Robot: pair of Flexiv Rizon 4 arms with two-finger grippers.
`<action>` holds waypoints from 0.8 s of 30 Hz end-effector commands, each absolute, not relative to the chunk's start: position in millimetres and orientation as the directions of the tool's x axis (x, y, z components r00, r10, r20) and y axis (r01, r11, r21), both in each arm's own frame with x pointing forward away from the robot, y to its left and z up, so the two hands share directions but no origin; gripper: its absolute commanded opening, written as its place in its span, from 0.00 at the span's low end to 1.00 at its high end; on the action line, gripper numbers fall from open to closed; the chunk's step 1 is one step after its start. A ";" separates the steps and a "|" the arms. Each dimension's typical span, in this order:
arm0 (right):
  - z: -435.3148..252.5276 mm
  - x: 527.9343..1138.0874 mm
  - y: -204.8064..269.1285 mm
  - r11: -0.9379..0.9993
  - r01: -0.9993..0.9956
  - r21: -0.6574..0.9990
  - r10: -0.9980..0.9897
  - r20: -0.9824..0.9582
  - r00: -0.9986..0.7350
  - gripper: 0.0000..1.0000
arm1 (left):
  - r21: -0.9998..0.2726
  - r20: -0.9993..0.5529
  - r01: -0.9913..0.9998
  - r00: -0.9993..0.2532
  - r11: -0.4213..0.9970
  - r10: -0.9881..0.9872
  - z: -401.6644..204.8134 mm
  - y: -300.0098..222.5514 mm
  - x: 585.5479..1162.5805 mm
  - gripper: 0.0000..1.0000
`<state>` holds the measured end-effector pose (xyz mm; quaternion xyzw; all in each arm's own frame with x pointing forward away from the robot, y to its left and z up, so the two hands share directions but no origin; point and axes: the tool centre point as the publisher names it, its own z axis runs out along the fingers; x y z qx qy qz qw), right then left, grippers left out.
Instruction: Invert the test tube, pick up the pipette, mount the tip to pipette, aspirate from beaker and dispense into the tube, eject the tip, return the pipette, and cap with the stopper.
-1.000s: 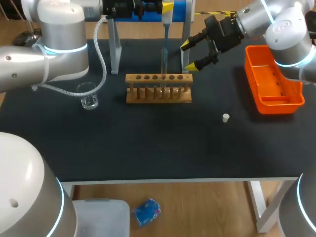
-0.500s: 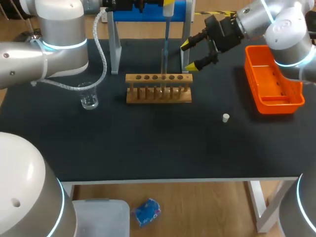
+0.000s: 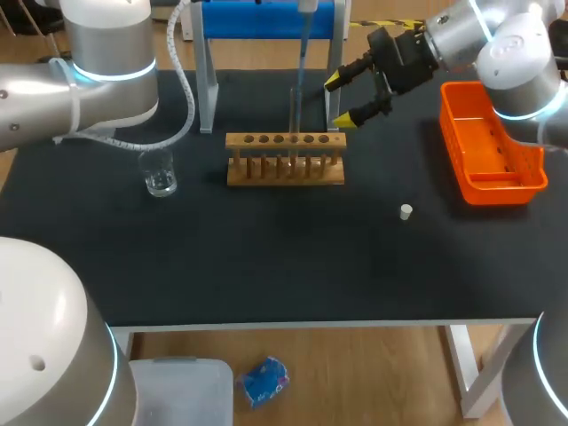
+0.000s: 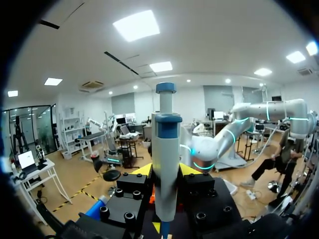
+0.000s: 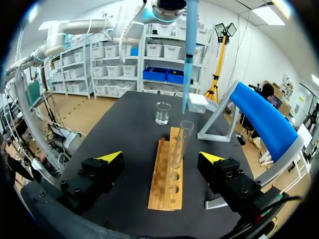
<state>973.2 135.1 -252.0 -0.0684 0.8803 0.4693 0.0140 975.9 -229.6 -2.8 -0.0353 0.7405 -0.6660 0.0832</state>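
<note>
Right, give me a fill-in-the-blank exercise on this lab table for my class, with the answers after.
1. The small white stopper lies on the black table near the ____ plastic tray.
2. The left tool is shut on the blue and white ____, held above the wooden test tube rack.
3. The right tool has its yellow-tipped fingers ____.
4. The clear glass beaker stands on the robot's ____ side of the rack.
Missing words: orange; pipette; open; left.
</note>
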 end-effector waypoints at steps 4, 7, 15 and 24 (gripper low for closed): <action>-252.1 973.3 134.7 0.551 -0.134 0.824 -0.109 -0.088 -0.990 1.00 | -0.991 -0.092 0.075 -0.984 0.111 -0.154 9.6 -229.1 958.5 0.00; -252.1 973.3 134.7 0.551 -0.134 0.824 -0.109 -0.088 -0.990 1.00 | -0.989 -0.101 0.084 -0.985 0.119 -0.142 13.7 -230.3 947.1 0.00; -219.6 948.7 109.7 0.393 -0.162 0.905 -0.092 -0.137 -0.986 1.00 | -0.986 -0.124 0.106 -0.982 0.131 -0.142 12.7 -232.6 909.7 0.00; -178.4 895.7 95.2 0.214 -0.205 0.955 -0.086 -0.191 -0.978 1.00 | -0.981 -0.152 0.130 -0.976 0.141 -0.154 -19.7 -236.5 873.9 0.00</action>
